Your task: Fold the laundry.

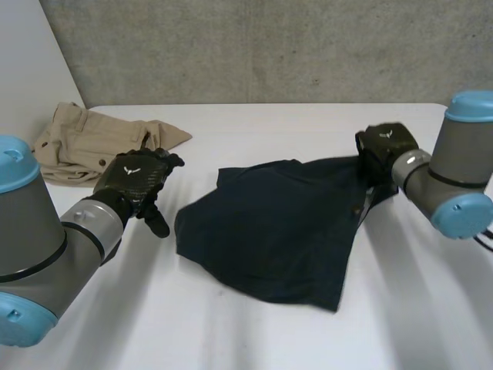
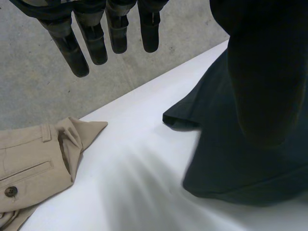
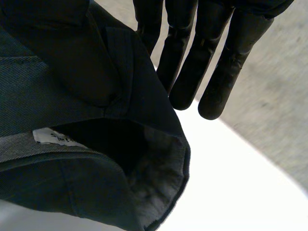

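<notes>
The fingers (image 3: 185, 72) of the right hand (image 1: 385, 146) are straight and pinch the waistband end of the dark navy cloth garment (image 1: 269, 231) against the thumb. That end is lifted off the white table (image 1: 254, 123), and the rest lies rumpled mid-table. The left hand (image 1: 139, 179) hovers just beside it with fingers (image 2: 77, 53) spread and loose, holding nothing. So folding's barely started imo: no fold made yet, and the crumpled beige trousers (image 1: 85, 142) sit untouched at the far corner, well clear.

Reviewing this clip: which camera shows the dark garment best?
Head view: the dark garment shows almost whole, spread on the white table, one end pinched by the right hand. Left wrist view catches one edge; right wrist view, its hem and white label close up.
</notes>
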### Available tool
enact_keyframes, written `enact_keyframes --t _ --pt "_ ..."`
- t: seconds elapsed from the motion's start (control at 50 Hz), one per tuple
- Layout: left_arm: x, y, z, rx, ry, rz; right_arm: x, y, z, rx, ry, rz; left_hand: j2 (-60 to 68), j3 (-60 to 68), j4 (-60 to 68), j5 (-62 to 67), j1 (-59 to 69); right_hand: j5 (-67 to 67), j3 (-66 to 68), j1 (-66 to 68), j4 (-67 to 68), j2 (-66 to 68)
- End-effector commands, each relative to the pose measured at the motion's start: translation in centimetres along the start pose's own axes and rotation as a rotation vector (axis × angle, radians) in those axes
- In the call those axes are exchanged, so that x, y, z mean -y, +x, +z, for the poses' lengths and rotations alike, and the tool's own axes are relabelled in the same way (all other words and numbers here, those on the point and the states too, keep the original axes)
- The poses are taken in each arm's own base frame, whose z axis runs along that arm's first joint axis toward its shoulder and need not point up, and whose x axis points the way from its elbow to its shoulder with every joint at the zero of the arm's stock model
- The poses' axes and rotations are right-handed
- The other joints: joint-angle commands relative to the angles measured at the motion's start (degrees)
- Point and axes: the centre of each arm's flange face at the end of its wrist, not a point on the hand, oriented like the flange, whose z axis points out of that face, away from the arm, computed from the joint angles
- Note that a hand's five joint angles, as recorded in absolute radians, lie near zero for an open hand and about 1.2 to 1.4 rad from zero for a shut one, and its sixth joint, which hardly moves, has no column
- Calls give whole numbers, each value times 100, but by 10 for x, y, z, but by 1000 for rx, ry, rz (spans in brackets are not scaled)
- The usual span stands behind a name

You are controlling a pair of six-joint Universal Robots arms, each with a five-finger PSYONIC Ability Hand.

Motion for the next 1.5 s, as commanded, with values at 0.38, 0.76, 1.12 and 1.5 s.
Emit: enact_keyframes --t 0.38,0.76,1.12,1.5 --pt "-21 13 0 -42 -76 6 63 15 0 -175 77 -173 543 481 570 525 357 -5492 -5683 -4623 -5806 -5689" --pt "-28 61 -32 -200 -160 26 8 -21 -142 234 -286 -76 3422 3360 3449 3405 3236 -3972 -4162 -3102 -4285 -4168" --pt "-53 70 3 -114 -207 66 -51 -57 -147 232 -179 10 1924 1862 1951 1906 1738 -4711 -4901 -3841 -5024 -4907" --pt "-47 76 26 -90 -107 72 -70 -60 -128 204 -184 -11 966 904 993 948 780 -2626 -2816 -1756 -2939 -2822"
